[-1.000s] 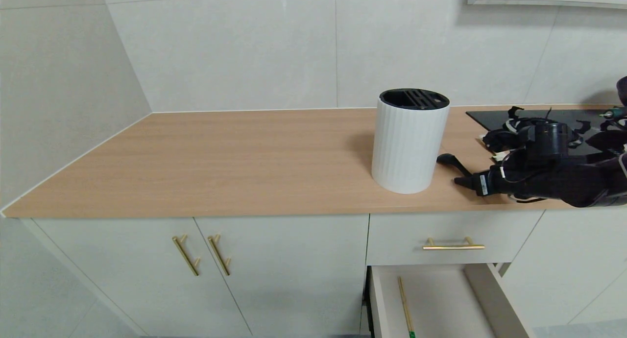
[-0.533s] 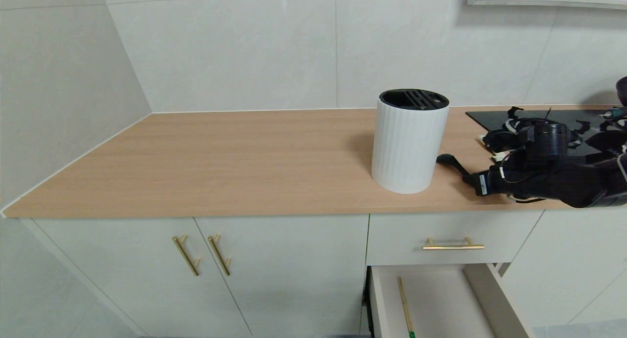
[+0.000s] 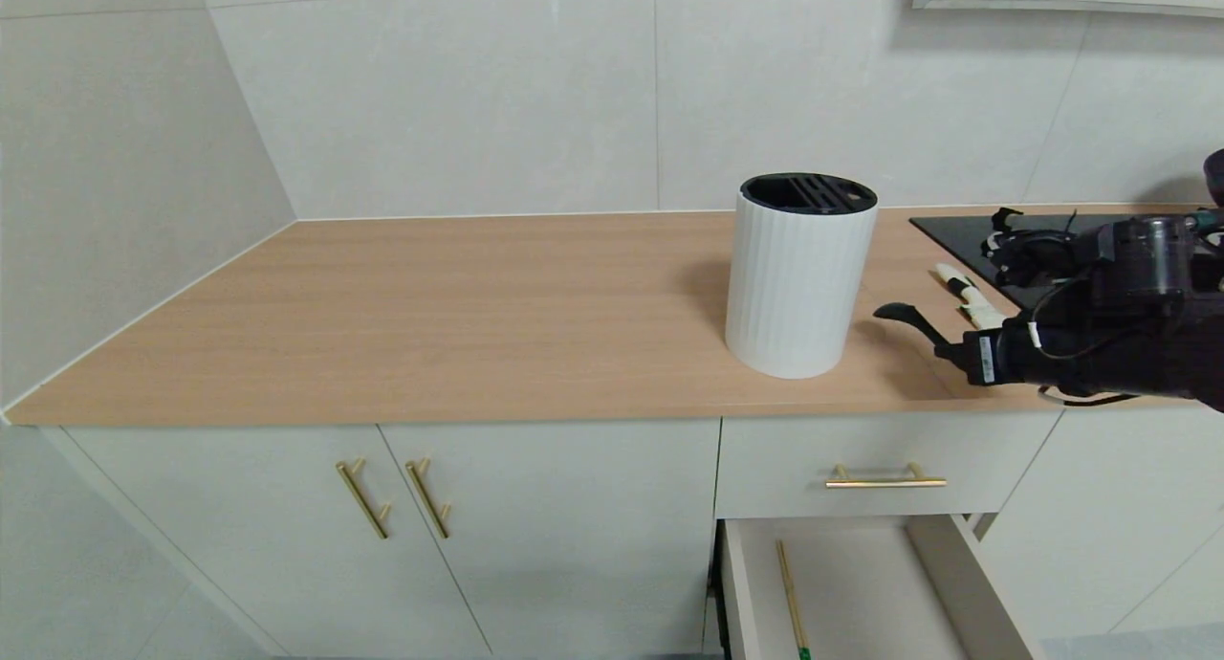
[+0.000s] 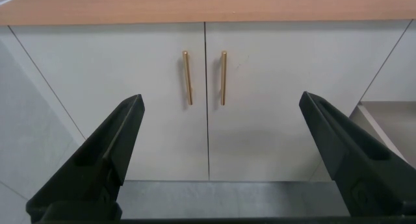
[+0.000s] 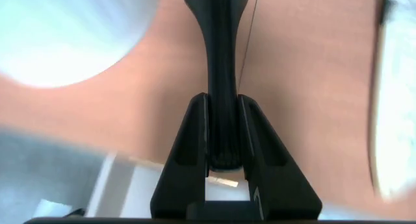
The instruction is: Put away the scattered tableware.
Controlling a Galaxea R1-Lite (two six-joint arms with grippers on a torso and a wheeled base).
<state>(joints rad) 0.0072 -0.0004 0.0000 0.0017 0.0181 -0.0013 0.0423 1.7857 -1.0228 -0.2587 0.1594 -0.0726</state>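
Right pincer is clamped on the handle of a black utensil. Utensil is held just off the counter, right of the white ribbed holder, close but not touching, head end toward the holder. Right wrist view confirms it: pincer with both fingers pressed on the black utensil.

A white-handled piece lies flat on the counter between holder and cooktop; type unclear.

Lower drawer is open, with a thin wooden stick with a green tip inside.

Left pincer is spread wide, holding nothing, facing the cabinet doors below counter level.
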